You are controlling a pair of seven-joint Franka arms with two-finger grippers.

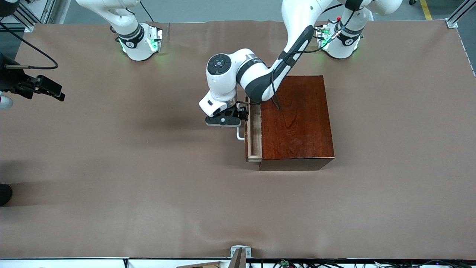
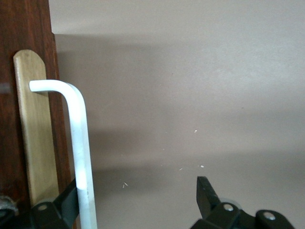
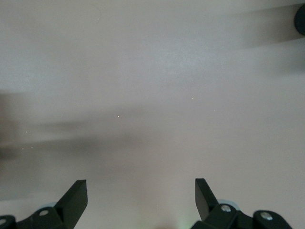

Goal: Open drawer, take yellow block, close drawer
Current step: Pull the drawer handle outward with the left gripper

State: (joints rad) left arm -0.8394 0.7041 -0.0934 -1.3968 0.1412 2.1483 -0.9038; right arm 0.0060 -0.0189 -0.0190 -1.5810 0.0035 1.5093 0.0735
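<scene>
Beside the drawer [image 1: 254, 131], bare table [image 1: 130, 156] spreads.

1. Cabinet [image 1: 297, 119] sits on the table [image 1: 111, 167], right of centre in the frame.
2. Drawer [image 1: 254, 130] juts slightly from the cabinet's front, toward frame centre.
3. Handle [image 1: 240, 134] fronts the drawer; left gripper [image 1: 240, 116] is at it.

Brown cloth [image 1: 111, 167] covers the whole table, lightly wrinkled, with soft shadows across it. Grey floor [image 1: 223, 9] shows along the top edge, with a yellow floor line [image 1: 426, 9] at the corner. Aluminium frame post [image 1: 459, 13] stands at the table's corner on the left arm's end. Cables [image 1: 334, 263] run along the white edge nearest the front camera. Even overhead light.
</scene>
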